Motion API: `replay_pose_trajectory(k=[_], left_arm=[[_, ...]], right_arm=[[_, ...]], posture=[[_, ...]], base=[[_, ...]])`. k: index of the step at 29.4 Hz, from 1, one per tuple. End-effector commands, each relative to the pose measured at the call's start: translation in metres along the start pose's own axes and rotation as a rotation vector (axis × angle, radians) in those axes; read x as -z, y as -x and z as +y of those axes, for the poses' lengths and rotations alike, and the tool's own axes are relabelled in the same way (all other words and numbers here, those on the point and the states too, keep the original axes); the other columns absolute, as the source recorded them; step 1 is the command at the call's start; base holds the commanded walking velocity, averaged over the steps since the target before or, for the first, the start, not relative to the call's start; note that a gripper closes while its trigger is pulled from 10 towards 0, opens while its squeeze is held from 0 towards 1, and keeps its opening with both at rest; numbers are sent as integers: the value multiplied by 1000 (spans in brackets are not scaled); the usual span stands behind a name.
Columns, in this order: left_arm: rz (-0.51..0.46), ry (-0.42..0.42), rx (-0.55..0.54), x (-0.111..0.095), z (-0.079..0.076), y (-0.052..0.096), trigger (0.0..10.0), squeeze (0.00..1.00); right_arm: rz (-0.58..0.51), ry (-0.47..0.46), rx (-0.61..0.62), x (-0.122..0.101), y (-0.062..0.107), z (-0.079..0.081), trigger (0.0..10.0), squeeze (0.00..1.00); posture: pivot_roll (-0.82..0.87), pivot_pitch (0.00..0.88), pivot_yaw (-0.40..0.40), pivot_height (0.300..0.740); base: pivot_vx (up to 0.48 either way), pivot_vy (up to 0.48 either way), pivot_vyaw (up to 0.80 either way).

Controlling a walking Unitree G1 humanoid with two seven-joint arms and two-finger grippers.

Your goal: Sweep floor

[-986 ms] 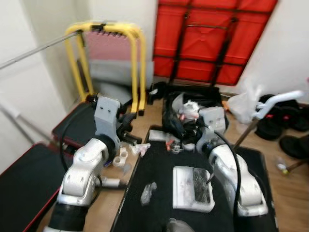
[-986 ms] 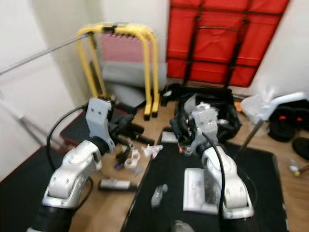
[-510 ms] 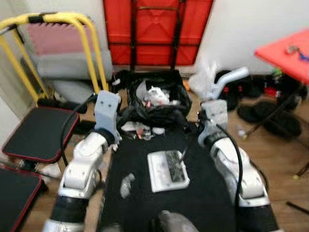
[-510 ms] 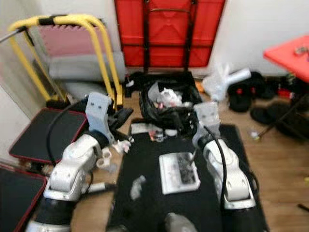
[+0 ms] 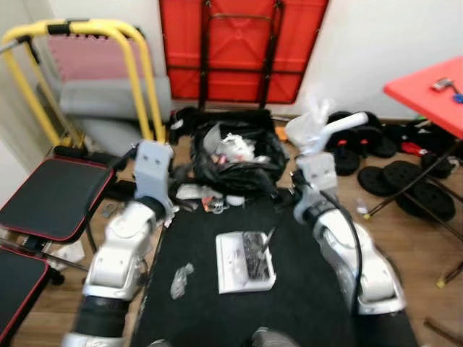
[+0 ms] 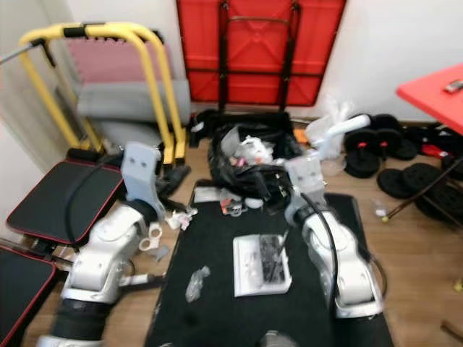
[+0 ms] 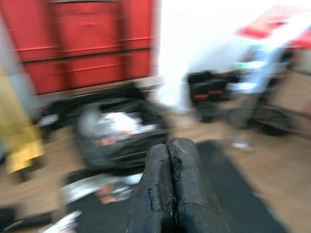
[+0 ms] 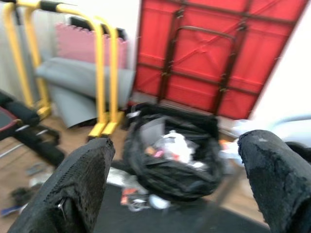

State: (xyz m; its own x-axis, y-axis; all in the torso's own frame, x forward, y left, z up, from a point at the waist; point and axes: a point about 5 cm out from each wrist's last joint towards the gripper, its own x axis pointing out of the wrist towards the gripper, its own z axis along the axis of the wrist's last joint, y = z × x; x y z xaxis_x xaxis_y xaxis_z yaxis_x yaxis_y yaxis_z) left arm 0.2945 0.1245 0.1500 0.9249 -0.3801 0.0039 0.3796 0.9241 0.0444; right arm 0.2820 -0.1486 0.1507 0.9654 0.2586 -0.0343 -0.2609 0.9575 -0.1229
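- Standing here watching, I'd say the robot is between moves on the sweeping job. Both arms are raised over the black mat [image 6: 318, 303] in the lower middle of the frame, and nothing is being held.
- Left hand [image 7: 172, 194]: its two black fingers are pressed tight together, pointing toward the rubbish bag. Right hand [image 8: 170, 189]: fingers spread wide with nothing between them.
- The white dustpan [image 6: 261, 266] lies flat in the middle of the mat with the broom's dark bristle head in it, just below the right hand in the frame. A thin dark stick leans by it, too small to tell what it is.
- To do this well, I reckon it should gather the loose scraps toward the dustpan first, keeping the pan flat so the load doesn't spill, then tip it into the black bag [image 6: 249, 163] at centre frame.
- Count of what I can see:
  - one dustpan
  - one open black bag, already stuffed with white rubbish
  - one crumpled clear wrapper [image 6: 195, 283] on the mat, lower left of the pan
  - a small cluster of litter [image 6: 230, 207] at the mat's top edge, too blurry to count
  - a few white bits [image 6: 177, 217] on the wood floor, left of the mat
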Motion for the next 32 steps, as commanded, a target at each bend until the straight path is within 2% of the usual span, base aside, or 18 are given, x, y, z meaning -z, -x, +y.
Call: replay_pose_trajectory(k=[1, 7, 10, 24, 30, 32], left_arm=[[11, -5, -20, 1, 7, 2, 10000, 0], [10, 1, -23, 1, 7, 1, 10000, 0], [-15, 30, -44, -1, 9, -1, 10000, 0], [-16, 48, -65, -1, 11, -2, 10000, 0], [-17, 20, -106, 1, 17, 0, 10000, 0], [-21, 13, -115, 2, 19, 0, 10000, 0]], right_arm=[[-10, 3, -6, -1, -1, 3, 10000, 0], [-11, 15, -2, -2, -1, 2, 10000, 0], [-11, 24, 3, -2, -2, 1, 10000, 0], [-6, 20, 38, -2, -4, -5, 10000, 0], [-9, -25, 56, -1, -3, -10, 10000, 0], [-10, -13, 49, -1, -3, -11, 10000, 0]], posture=[[-188, 54, -98, 740], [-189, 55, -100, 740], [-190, 53, -103, 740], [-192, 51, -106, 740], [-192, 49, -108, 740], [-191, 46, -110, 740]], base=[[0, -431, 0], [0, -415, 0], [0, 0, 0], [0, 0, 0], [0, 0, 0], [0, 0, 350]])
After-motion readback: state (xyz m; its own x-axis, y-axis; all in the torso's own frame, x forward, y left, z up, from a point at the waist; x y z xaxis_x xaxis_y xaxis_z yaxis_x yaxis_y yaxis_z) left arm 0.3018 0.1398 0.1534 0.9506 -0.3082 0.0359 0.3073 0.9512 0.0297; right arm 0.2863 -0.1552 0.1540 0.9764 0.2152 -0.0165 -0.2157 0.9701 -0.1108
